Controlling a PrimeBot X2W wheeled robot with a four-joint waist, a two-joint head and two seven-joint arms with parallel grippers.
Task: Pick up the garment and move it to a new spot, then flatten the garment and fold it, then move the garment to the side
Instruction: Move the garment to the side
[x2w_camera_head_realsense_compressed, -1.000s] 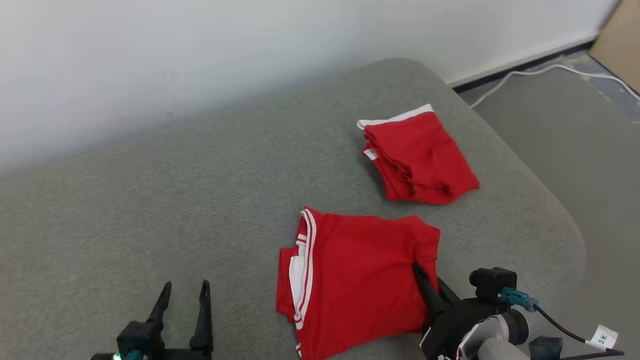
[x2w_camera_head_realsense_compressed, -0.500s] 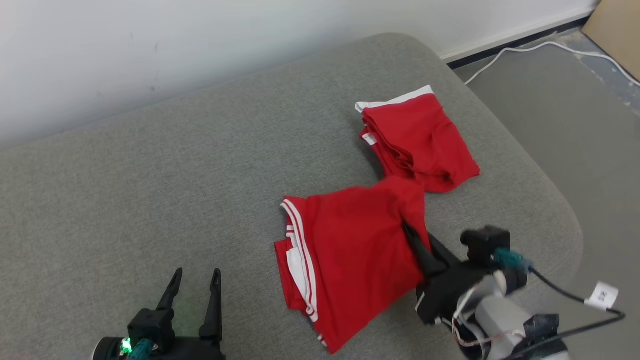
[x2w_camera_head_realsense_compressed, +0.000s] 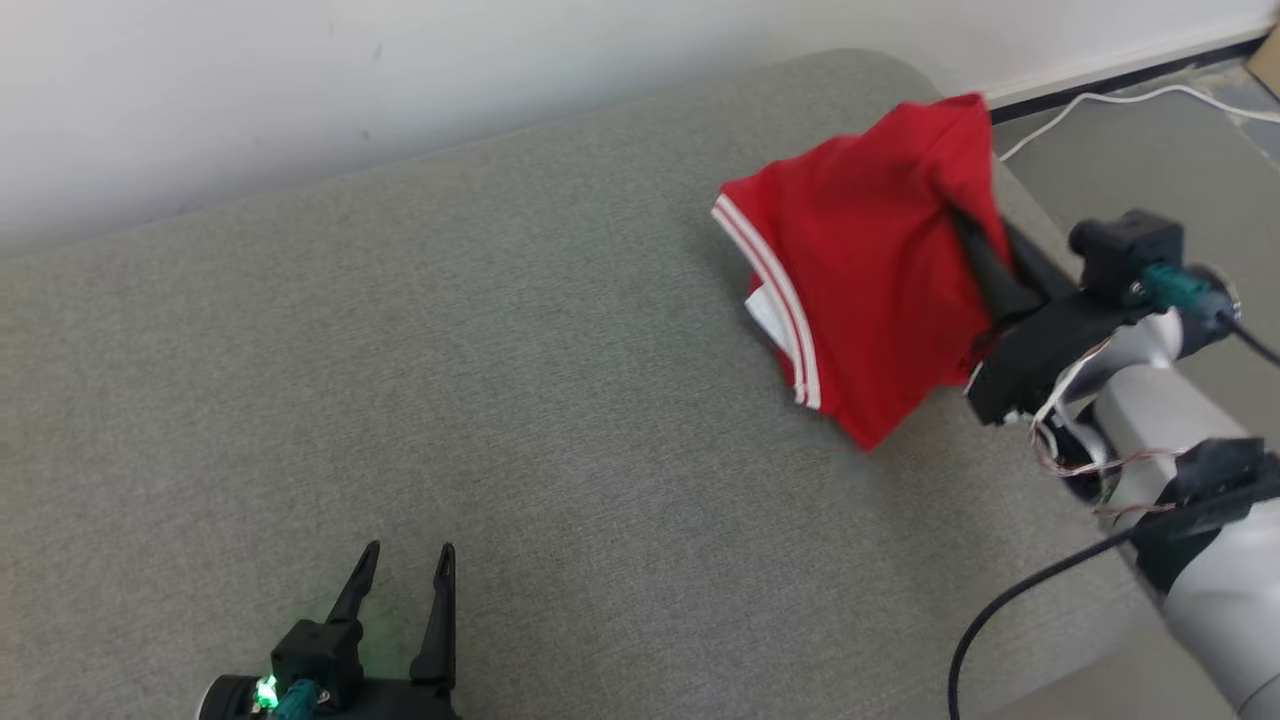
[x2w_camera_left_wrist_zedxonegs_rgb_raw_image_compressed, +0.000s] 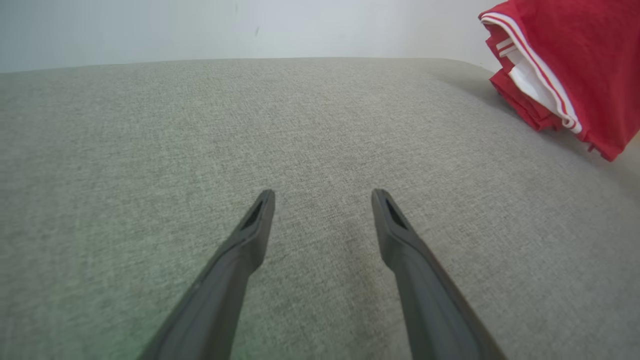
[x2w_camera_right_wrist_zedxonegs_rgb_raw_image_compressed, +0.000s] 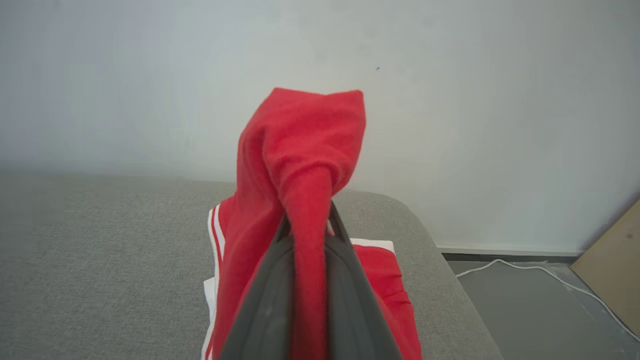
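Head view: the right fingers (x2w_camera_head_realsense_compressed: 990, 270) are clamped on a bunched corner of the red garment (x2w_camera_head_realsense_compressed: 860, 270) — white-striped waistband — which hangs over the far right end of the grey fabric cushion (x2w_camera_head_realsense_compressed: 500, 350). The left fingers (x2w_camera_head_realsense_compressed: 437, 610) stand apart, empty, near its front edge. A white wall (x2w_camera_head_realsense_compressed: 400, 70) is behind it, and a white cable (x2w_camera_head_realsense_compressed: 1120, 97) lies on the grey floor (x2w_camera_head_realsense_compressed: 1130, 160).
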